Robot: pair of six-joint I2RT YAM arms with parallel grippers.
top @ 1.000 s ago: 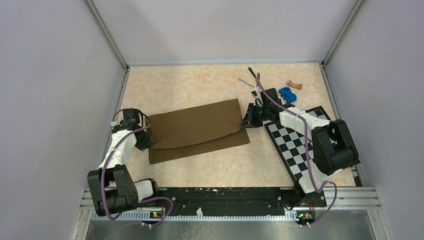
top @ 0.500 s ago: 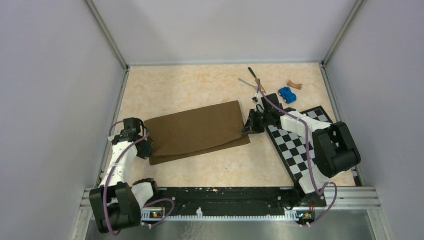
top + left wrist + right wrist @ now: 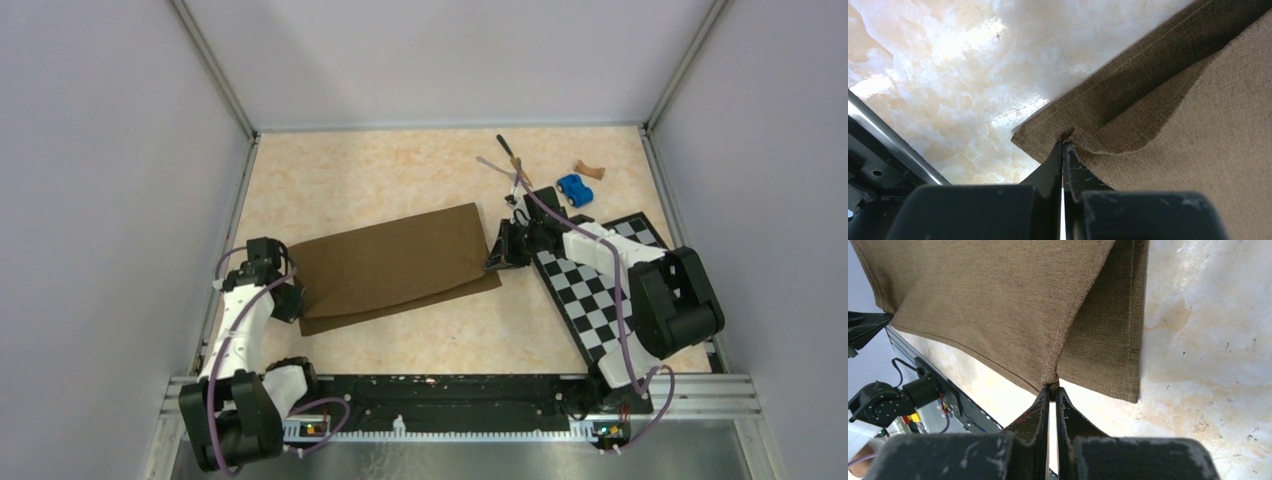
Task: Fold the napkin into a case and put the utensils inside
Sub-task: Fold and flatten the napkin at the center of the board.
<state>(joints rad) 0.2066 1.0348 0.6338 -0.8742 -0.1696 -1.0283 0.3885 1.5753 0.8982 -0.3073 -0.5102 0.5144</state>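
Dark brown woven cloth napkin [image 3: 395, 262] lies folded on the beige marbled counter [image 3: 400, 170], centre-left of the top view. The upper layer is skewed, so a strip of the lower layer shows along the bottom edge.

Left jaws are closed, pinching the upper layer's corner at the napkin's left end. Right jaws are closed on the hemmed corner at the right end. Likely reason: gripping both ends keeps the flap taut so it can be dragged and laid square. My read is that the fold is mid-way and there's no narrow case yet.

The slim knife with yellow-orange handle and dark blade [image 3: 511, 155] and the small silver metal fork [image 3: 495, 166] sit crossed above and right of centre, well apart from the napkin and untouched. The blue toy car [image 3: 574, 189] is just right of them, and the black-and-white checkered board [image 3: 600, 290] is under the right arm.

Views:
- **Top:** gives the layout and the layer offset, but the jaws are too small to read.
- **Left wrist:** shows cloth bunched at the closed tips, with the lower layer's stitched hem flat on the counter.
- **Right wrist:** shows the flap tented up from the pinch, with the lower layer flat to its right.
- **Both wrist views:** neither shows the utensils.
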